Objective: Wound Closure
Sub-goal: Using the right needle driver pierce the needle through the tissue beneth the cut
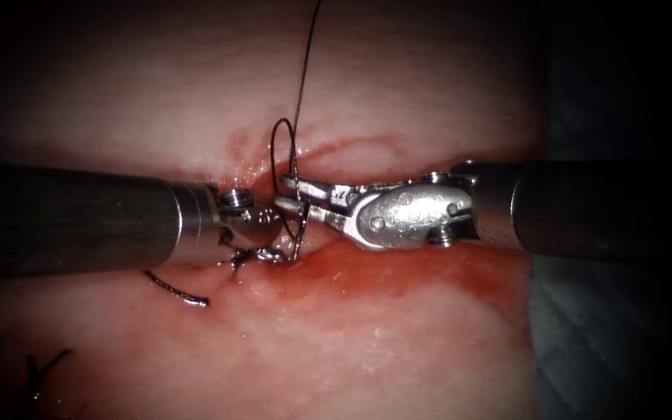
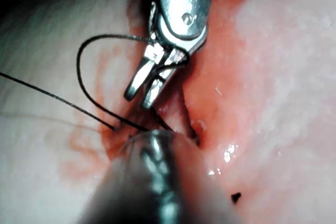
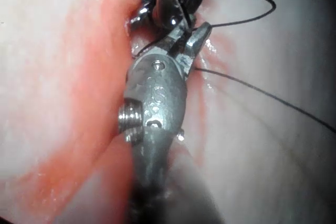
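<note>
Endoscope view: my right tool [image 1: 289,194] has its jaws slightly apart around a loop of thread [image 1: 278,155] over the cut [image 1: 367,167]; my left tool [image 1: 270,253] points down at a knot, its jaws impossible to judge. Cut thread ends lie on the tissue [image 1: 367,342], lower left. Left wrist view: the right tool's jaws [image 2: 144,93] gape, empty. Right wrist view: thread [image 3: 247,85] trails away.

Surgical practice bench: pork tissue [image 1: 398,342] under endoscope light.

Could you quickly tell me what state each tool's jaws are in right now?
Left tool: cannot be told what it holds.
Right tool: jaws open, inside a loop of thread, holding nothing.
</note>
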Controlling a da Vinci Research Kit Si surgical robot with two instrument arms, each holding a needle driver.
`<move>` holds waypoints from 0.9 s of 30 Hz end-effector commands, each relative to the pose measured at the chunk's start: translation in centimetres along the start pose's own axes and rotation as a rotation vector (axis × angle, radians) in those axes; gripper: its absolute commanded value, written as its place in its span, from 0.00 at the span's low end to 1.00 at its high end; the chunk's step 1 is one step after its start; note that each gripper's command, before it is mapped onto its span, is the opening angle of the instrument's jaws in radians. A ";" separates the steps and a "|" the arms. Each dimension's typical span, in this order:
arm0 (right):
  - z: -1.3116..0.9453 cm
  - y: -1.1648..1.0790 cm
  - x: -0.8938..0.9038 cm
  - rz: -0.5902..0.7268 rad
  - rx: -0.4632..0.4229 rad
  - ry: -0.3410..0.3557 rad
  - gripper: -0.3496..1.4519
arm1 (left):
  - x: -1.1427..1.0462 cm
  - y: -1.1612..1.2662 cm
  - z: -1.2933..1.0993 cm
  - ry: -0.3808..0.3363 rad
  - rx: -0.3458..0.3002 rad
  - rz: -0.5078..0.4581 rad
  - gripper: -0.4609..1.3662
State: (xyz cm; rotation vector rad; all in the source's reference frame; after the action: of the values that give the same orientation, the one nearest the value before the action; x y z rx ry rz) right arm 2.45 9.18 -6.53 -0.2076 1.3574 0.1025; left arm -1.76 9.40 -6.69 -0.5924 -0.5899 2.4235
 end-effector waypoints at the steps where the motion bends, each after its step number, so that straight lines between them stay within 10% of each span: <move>1: -0.01 0.00 -0.01 0.002 -0.005 -0.003 0.00 | 0.02 -0.01 -0.07 0.026 0.032 0.007 0.82; 27: -0.03 0.26 -0.05 0.070 -0.024 -0.017 0.00 | 0.06 0.56 -0.35 0.081 0.100 0.060 0.56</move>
State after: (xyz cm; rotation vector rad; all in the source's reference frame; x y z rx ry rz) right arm 2.35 9.47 -6.50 -0.1775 1.3468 0.1801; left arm -1.87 9.09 -7.30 -0.6720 -0.4180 2.4561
